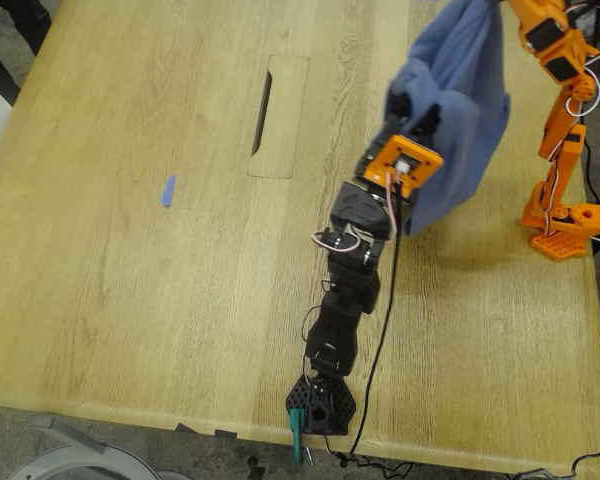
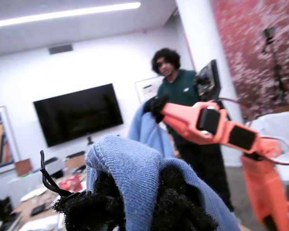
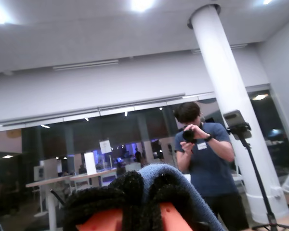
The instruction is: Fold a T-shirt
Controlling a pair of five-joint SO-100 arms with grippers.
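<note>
The slate-blue T-shirt (image 1: 462, 95) hangs bunched in the air above the table, toward the exterior view's right, held up by both arms. My first gripper (image 1: 410, 118), on the black arm, is shut on a lower fold of the cloth; the first wrist view shows blue fabric (image 2: 135, 163) draped over its black padded fingers (image 2: 176, 202). My second gripper (image 2: 155, 106), on the orange arm (image 1: 555, 60), is shut on a higher part of the shirt. The second wrist view shows blue cloth (image 3: 171, 175) pinched between its pads (image 3: 127, 185). The chest print is hidden.
A wooden table (image 1: 130, 300) has a cable slot (image 1: 277, 115) and a small blue scrap (image 1: 168, 190). The orange arm's base (image 1: 565, 225) stands near the table's edge at the exterior view's right. One person (image 2: 183, 91) and another with a camera (image 3: 202, 144) stand beyond, beside a tripod (image 3: 241, 130).
</note>
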